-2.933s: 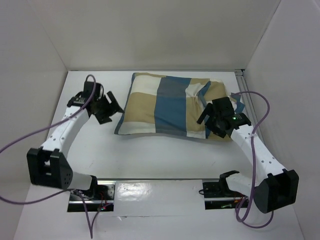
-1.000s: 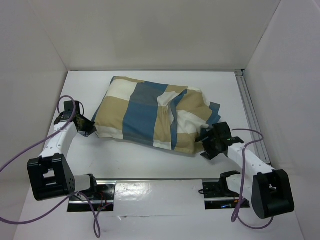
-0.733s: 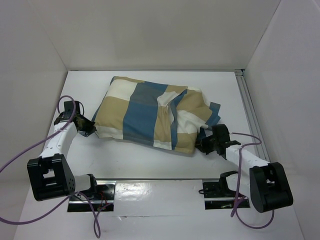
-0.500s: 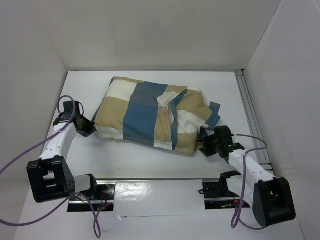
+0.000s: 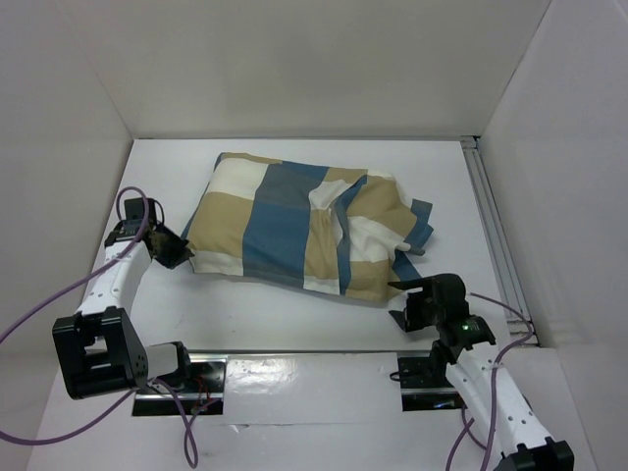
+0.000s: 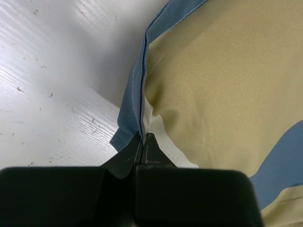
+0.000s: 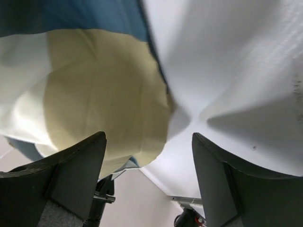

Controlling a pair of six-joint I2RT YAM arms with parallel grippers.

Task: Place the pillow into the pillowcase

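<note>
The pillowcase (image 5: pixel 294 231) is matt woven cloth, softly creased. The table (image 6: pixel 52 85) looks white, faintly grained, with a slight sheen. The rail (image 5: pixel 294 365) is dull grey metal.

Right gripper (image 5: pixel 404 300) withdrawn from pillowcase (image 5: pixel 294 226) corner toward near edge, now apart from cloth.

White table (image 5: pixel 294 314) sat inside white walls (image 5: pixel 314 69). Metal rail (image 5: pixel 489 211) ran along its 3 o'clock edge; shiny mounting plate (image 5: pixel 304 368) lay at 6 o'clock.
</note>
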